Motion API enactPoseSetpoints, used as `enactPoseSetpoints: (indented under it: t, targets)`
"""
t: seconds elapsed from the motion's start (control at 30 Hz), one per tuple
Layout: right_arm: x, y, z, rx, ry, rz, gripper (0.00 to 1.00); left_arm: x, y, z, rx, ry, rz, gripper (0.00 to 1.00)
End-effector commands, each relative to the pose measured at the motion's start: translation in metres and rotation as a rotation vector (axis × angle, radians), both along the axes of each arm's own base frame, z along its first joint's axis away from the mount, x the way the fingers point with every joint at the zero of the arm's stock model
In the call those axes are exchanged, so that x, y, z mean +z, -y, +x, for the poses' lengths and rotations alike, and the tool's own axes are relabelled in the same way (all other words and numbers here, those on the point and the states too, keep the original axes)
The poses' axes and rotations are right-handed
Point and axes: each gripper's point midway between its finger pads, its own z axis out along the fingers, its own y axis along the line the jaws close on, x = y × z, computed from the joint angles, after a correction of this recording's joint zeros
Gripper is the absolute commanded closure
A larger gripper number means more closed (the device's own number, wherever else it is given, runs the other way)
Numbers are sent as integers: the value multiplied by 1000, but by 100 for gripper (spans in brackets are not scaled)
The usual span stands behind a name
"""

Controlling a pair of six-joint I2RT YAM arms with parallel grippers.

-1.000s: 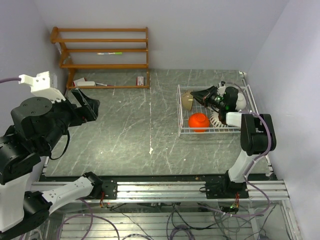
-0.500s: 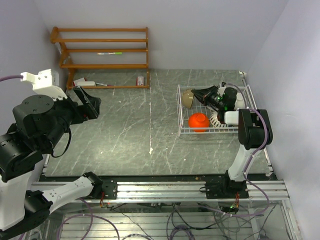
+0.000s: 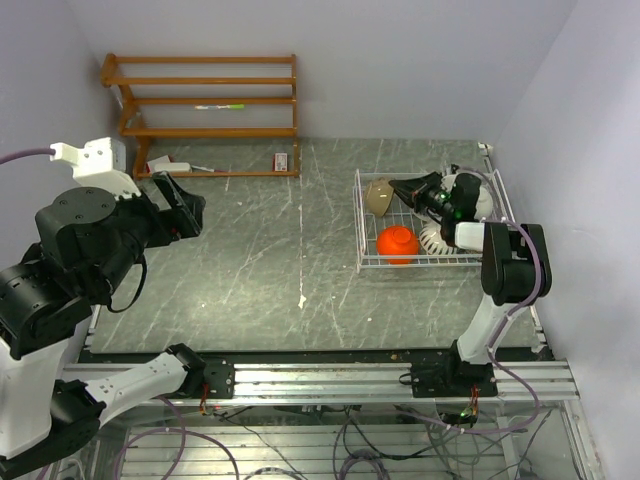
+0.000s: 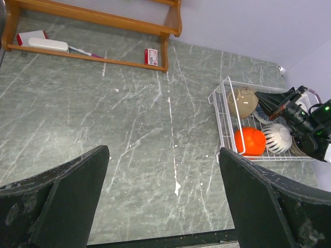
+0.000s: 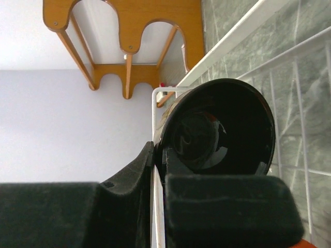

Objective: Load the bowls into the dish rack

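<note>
Pale lilac walls (image 3: 400, 60), grey veined tabletop (image 3: 250, 260) — wooden shelf unit (image 3: 260, 131) at back

Dish rack (image 3: 358, 228): sitting at your right, white wire.
Orange bowl (image 3: 398, 243): lying upside down, near-left corner.
Tan bowl (image 3: 376, 198): leaning far-left, your right gripper pinching its rim.
Ribbed white bowl (image 4: 277, 138): resting beside it.

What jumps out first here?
The bright orange bowl sits in the white dish rack at the right. Just beyond it, the right gripper pinches the rim of a tan bowl in the rack, while the left gripper hangs open far to the left.
</note>
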Motion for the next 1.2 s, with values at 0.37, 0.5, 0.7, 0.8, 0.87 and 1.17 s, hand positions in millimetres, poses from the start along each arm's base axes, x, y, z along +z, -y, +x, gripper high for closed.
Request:
enactPoseSetpoints:
  t: [0.37, 0.5, 0.7, 0.8, 0.87, 1.17]
  targets:
    - [-17, 39, -11, -81, -175, -340, 84, 1, 8, 2, -27, 18, -25, 1]
    - [-21, 43, -17, -89, -206, -372, 83, 1, 6, 0, -26, 20, -32, 1]
    - [-26, 48, -22, -100, -230, -404, 81, 0, 5, -1, -25, 18, -25, 1]
    - [-27, 49, -22, -95, -238, -416, 81, 1, 6, 0, -28, 21, -25, 1]
    - [-29, 50, -23, -96, -244, -423, 81, 1, 7, 0, -30, 23, -26, 1]
    - [-38, 53, -29, -90, -281, -455, 79, -2, 7, 0, -31, 20, -32, 1]
